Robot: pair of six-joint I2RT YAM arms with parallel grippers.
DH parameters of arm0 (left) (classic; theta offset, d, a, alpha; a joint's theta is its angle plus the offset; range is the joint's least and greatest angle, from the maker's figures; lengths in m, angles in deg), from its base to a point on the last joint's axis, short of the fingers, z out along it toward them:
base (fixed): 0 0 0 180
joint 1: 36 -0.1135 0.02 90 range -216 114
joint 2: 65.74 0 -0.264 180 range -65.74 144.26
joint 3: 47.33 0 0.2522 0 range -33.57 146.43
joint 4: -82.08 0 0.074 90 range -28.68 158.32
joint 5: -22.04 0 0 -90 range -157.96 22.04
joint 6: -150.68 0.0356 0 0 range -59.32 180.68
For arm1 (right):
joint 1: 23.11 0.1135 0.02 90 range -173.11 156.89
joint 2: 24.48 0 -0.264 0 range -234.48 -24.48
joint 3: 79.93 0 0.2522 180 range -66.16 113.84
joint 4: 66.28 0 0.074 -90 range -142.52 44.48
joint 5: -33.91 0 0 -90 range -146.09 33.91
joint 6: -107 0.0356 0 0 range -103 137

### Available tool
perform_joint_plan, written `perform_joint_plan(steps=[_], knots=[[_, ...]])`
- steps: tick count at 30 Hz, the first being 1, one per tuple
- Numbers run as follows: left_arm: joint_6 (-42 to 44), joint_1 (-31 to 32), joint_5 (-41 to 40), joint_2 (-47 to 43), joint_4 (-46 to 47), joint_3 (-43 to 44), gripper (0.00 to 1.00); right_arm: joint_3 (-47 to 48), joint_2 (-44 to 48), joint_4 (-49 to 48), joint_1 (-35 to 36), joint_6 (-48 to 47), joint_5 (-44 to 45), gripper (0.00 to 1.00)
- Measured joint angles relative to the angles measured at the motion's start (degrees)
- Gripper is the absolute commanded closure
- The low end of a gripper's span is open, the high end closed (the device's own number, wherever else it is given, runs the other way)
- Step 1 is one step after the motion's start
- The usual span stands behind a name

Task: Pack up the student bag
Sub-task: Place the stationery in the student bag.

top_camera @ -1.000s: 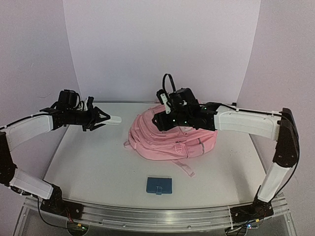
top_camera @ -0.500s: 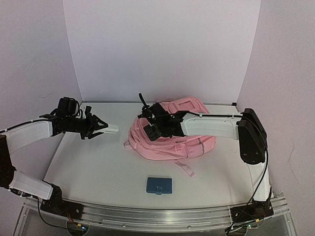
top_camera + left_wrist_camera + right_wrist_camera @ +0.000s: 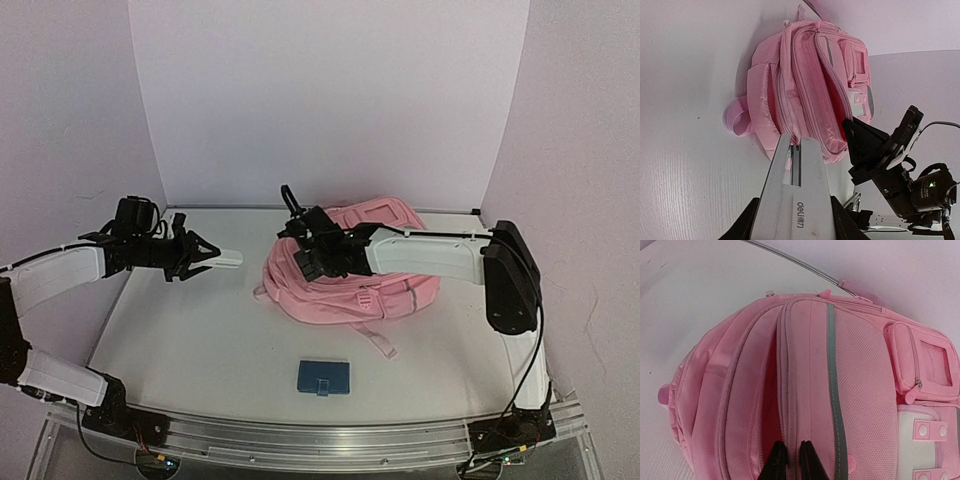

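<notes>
Since a second ago my right arm has swung down from over the top of the student bag point(image 3: 400, 288) to the bag's end nearest the left arm. The right tool point(image 3: 792, 463) has drawn in from wide apart to nearly together.

The white counter point(image 3: 190, 335) carries everything. The student bag, pink and by far the biggest thing, lies on its back in the middle of the counter towards the far wall, with its front pockets and grey strips facing up. One strap trails off its near side. A long zip opening point(image 3: 771, 405) gapes along the bag, showing darker pink inside.

My right arm reaches across the bag's far side. In the wrist view the right tool's black fingers point(image 3: 775, 463) sit at the end of that opening, with the piped edge of the front compartment running down between them. As far as I can tell they are clamped on that edge.

The left tool point(image 3: 197, 255) hangs above the counter, apart from the bag. It is clamped on a white stapler point(image 3: 799, 200) whose free end points at the bag.

A small blue pouch point(image 3: 323, 377) lies flat on the counter on the bag's near side, apart from the trailing strap.
</notes>
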Motion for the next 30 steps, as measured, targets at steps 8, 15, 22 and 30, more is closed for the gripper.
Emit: perform_joint_plan(steps=[8, 15, 22, 30], knots=[[-3.2, 2.8, 0.0, 3.6, 4.1, 3.2, 1.0, -2.7, 3.6, -1.8, -1.9, 3.7, -5.1, 1.0], [-8.1, 9.5, -3.4, 9.3, 10.6, 7.1, 1.0, -13.0, 14.0, -7.6, -3.6, 10.5, -12.0, 1.0], [-14.2, 15.3, -5.2, 17.0, 19.2, 7.8, 1.0, -20.9, 19.5, -12.3, -1.9, 14.4, -13.3, 1.0], [-18.2, 19.1, -6.7, 22.3, 26.7, 9.8, 1.0, -21.2, 19.6, -13.5, 0.2, 14.8, -12.4, 1.0]])
